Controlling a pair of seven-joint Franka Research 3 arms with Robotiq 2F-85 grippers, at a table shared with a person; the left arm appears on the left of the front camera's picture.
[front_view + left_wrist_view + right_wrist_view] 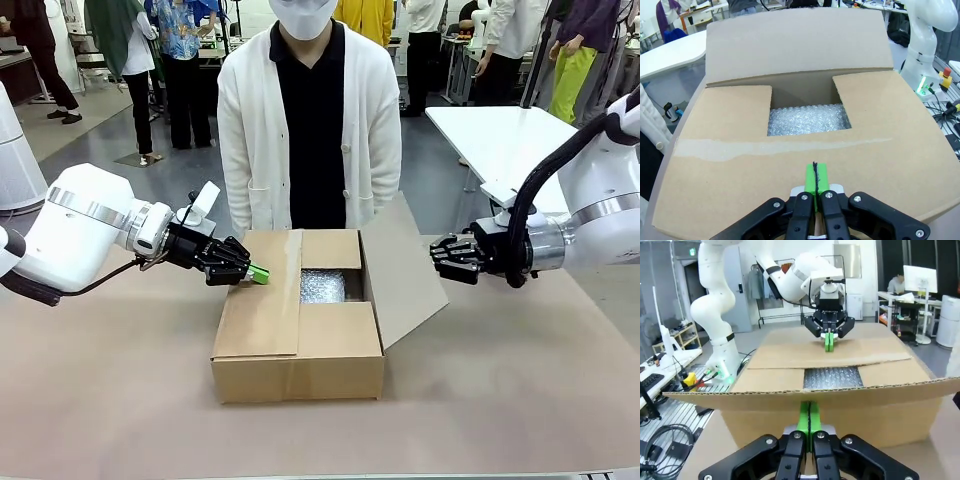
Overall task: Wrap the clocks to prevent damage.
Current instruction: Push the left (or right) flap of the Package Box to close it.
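Cardboard box [298, 350] on counter [120, 400] between hands. Left hand [258, 273], fingers together, rests on long flap [262, 305]; bubble wrap [322, 286] just beyond its tips, clocks presumably hidden underneath. Right hand [437, 255], fingers together, near raised flap [405, 270]. Step looks like closing box; next needs that flap pushed down.

There is one box [300, 352], one bubble-wrap bundle [322, 286], two hands [260, 274] [437, 258], several people [310, 130].

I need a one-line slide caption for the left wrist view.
Left gripper, jaws shut, over a cardboard box flap; bubble wrap shows through the opening.
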